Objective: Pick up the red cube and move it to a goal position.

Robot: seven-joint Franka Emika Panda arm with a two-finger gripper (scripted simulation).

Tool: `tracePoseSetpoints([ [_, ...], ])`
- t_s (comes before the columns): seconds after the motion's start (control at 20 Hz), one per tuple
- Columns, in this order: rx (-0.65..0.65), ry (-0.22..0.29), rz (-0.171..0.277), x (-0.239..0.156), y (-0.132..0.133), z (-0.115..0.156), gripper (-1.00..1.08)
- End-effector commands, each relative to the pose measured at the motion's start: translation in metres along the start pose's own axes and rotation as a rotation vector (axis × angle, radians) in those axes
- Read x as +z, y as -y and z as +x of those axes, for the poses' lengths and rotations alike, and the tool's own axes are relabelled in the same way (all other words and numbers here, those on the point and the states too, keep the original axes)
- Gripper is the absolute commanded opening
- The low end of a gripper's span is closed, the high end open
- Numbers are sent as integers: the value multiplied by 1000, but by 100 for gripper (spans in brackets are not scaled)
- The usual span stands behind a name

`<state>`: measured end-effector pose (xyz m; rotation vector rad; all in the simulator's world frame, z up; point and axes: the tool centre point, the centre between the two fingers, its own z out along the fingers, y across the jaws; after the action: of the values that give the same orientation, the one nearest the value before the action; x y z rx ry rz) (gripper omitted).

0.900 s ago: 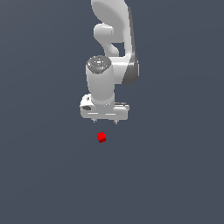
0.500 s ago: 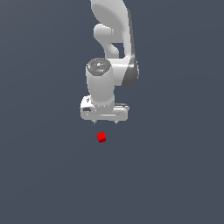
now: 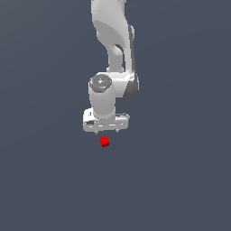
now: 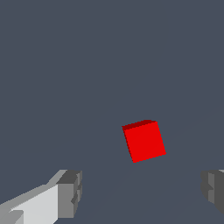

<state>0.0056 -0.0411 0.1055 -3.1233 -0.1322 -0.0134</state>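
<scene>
The red cube (image 3: 104, 141) is a tiny bright red block lying on the flat dark grey floor, just in front of and below the white gripper (image 3: 107, 131) in the exterior view. In the wrist view the red cube (image 4: 144, 141) sits slightly turned on the floor, ahead of the gap between the two grey fingertips (image 4: 70, 194). The gripper (image 4: 142, 190) is open, its jaws spread wide with nothing between them. It hovers above the cube and does not touch it.
The white arm (image 3: 113, 40) rises behind the gripper toward the top of the exterior view. Plain dark grey floor (image 3: 180, 180) lies all around.
The arm has come slightly nearer the cube between the earlier frames and now. The cube has not moved.
</scene>
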Motion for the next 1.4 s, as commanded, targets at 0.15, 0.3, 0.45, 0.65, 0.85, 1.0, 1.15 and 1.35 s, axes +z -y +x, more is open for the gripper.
tracePoseSetpoints([
  [0.15, -123, 5, -5, 39, -9, 3, 100],
  [0.3, -179, 7, -7, 57, -13, 5, 100],
  [0.45, -222, 9, -10, 70, -16, 7, 100],
  [0.65, -259, 11, -12, 82, -19, 9, 100],
  [0.85, -271, 11, -13, 86, -20, 10, 100],
  [1.0, -271, 11, -13, 86, -20, 10, -100],
  [1.15, -271, 11, -13, 86, -20, 10, -100],
  [1.35, -271, 11, -13, 86, -20, 10, -100],
])
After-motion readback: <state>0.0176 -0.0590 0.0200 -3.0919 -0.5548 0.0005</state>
